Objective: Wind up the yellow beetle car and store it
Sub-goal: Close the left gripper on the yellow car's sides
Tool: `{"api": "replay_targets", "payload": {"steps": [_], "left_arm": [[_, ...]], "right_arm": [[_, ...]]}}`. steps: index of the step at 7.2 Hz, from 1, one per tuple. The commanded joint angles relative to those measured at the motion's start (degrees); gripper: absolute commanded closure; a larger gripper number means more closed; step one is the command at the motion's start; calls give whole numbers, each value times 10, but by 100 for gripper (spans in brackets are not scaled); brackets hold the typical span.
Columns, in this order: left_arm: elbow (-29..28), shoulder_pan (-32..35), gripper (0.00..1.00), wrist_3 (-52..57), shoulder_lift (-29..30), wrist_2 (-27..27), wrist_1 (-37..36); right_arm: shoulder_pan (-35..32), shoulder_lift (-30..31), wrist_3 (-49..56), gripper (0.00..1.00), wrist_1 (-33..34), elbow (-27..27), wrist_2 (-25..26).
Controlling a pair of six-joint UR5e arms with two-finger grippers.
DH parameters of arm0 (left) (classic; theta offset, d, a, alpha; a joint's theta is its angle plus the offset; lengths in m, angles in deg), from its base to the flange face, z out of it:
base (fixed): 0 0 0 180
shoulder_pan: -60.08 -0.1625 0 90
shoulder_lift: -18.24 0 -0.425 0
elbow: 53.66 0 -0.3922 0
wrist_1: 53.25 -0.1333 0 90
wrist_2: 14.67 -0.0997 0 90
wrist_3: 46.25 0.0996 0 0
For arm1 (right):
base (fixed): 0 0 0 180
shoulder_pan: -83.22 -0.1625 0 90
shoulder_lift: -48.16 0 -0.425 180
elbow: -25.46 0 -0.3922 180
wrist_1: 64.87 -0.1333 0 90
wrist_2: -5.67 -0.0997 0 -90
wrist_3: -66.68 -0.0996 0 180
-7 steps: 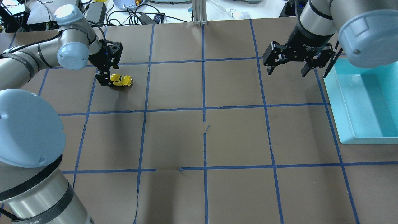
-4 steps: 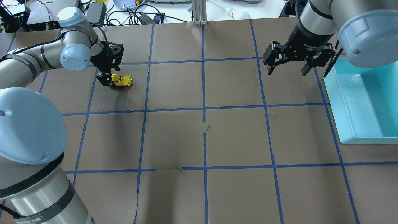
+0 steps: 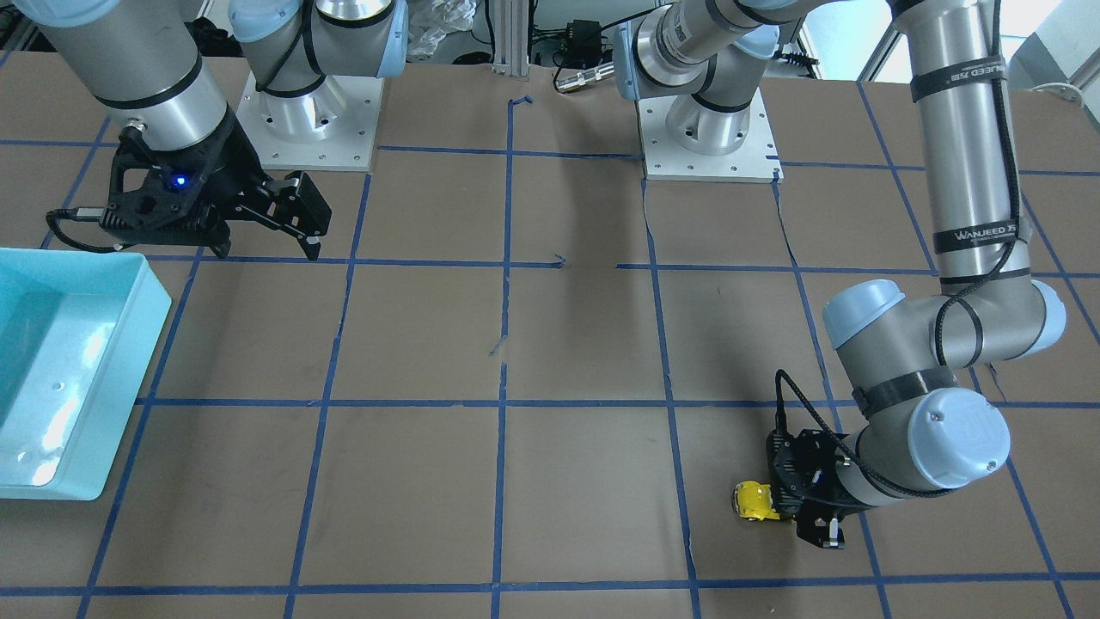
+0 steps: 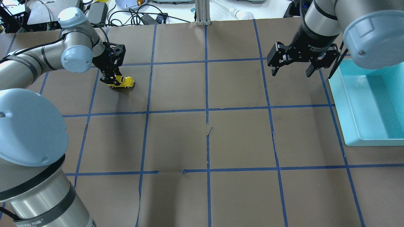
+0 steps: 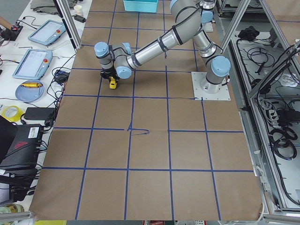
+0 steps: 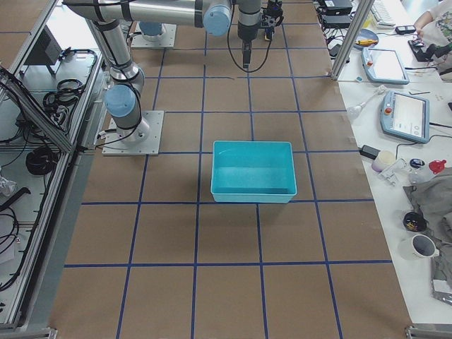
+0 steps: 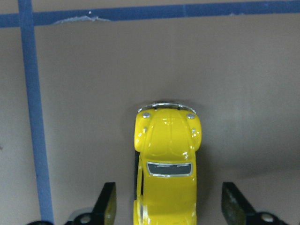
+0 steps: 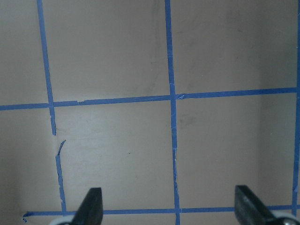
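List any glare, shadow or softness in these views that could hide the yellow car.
Left wrist view: the yellow beetle car is sharp, with small glints on its hood; the fingertips of the left tool look soft at the bottom edge. Front-facing view: white glare on the floor of the teal bin. Overhead view: broad soft arm shadows on the table, nothing blurred.

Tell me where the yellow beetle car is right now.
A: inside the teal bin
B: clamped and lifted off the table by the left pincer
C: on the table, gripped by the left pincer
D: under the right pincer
C: the left wrist view shows the yellow beetle car resting on the table, and the left pincer has just closed on it.
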Motion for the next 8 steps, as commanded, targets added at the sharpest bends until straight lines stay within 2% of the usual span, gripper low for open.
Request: {"api": "replay_targets", "payload": {"steps": [1, 8], "left_arm": [[0, 0, 91, 1, 1, 0, -1], [0, -1, 91, 3, 3, -2, -7]], "right_arm": [[0, 0, 0, 0, 0, 0, 0], [0, 0, 0, 0, -1, 0, 1]]}}
